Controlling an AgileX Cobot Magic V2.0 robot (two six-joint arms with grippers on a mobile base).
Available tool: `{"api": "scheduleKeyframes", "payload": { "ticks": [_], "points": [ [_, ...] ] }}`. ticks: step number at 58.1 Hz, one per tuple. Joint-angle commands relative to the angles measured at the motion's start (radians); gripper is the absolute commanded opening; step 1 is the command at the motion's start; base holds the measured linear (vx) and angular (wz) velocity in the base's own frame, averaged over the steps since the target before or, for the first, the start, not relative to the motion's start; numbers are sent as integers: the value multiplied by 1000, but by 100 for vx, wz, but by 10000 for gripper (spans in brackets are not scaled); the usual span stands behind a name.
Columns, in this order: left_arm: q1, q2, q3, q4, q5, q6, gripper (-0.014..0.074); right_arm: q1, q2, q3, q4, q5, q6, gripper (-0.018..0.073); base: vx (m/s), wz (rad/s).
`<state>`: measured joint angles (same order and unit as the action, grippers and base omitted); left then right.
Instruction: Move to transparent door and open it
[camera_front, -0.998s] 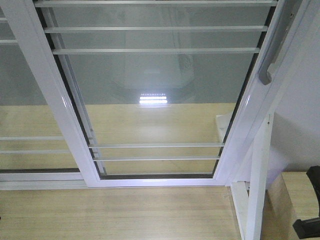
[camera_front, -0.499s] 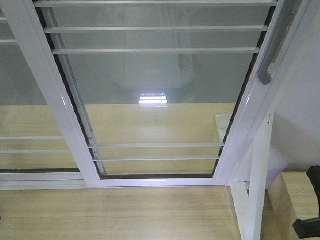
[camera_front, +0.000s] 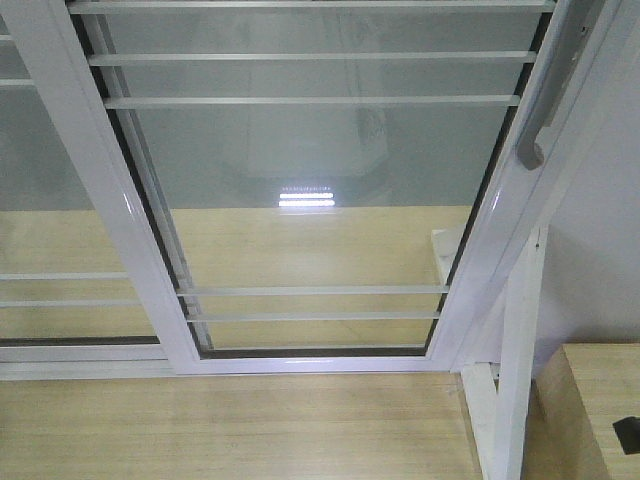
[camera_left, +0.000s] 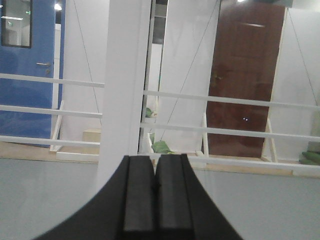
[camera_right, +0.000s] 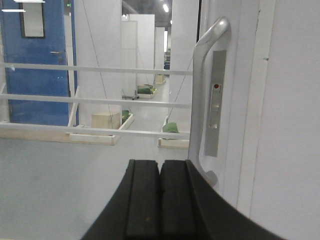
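The transparent door (camera_front: 320, 150) fills the front view: glass in a glossy white frame crossed by thin white bars. Its curved grey handle (camera_front: 545, 100) runs along the right stile. In the right wrist view the handle (camera_right: 204, 100) and its lock plate (camera_right: 215, 105) stand just right of and beyond my right gripper (camera_right: 160, 162), which is shut on nothing and apart from the handle. My left gripper (camera_left: 155, 159) is shut and empty, facing the white frame post (camera_left: 125, 75) and the glass. Only a black corner of the right arm (camera_front: 628, 435) shows in the front view.
A second white-framed glass panel (camera_front: 50, 200) without a handle lies to the left. A white wall (camera_front: 600, 250), a white post (camera_front: 515, 380) and a wooden ledge (camera_front: 595, 390) stand to the right. Pale wood floor (camera_front: 230, 425) runs up to the door track.
The black part of the right arm at the front view's bottom right has moved almost out of frame. The door and handle have not moved.
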<state>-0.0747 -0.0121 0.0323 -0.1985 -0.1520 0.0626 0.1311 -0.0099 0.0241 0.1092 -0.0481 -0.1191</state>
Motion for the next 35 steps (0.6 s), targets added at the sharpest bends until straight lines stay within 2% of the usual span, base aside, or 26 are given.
{"api": "scheduleKeyframes", "payload": {
  "ticks": [1, 10, 25, 35],
  "points": [
    [-5, 10, -36, -17, -91, -24, -6, -4, 33, -85, 6, -89, -5, -3, 0, 0],
    [-5, 186, -223, -16, -66, -2, -6, -4, 212, -290, 4, -32, -23, -3, 0, 0],
    [-5, 758, -613, -3, -63, 11, -6, -4, 696, -631, -31, -38, -70, -3, 0, 0],
    [-5, 1035, -823, 18, -83, 11, -6, -4, 932, -770, -31, -96, -84, -3, 0, 0]
  ]
}}
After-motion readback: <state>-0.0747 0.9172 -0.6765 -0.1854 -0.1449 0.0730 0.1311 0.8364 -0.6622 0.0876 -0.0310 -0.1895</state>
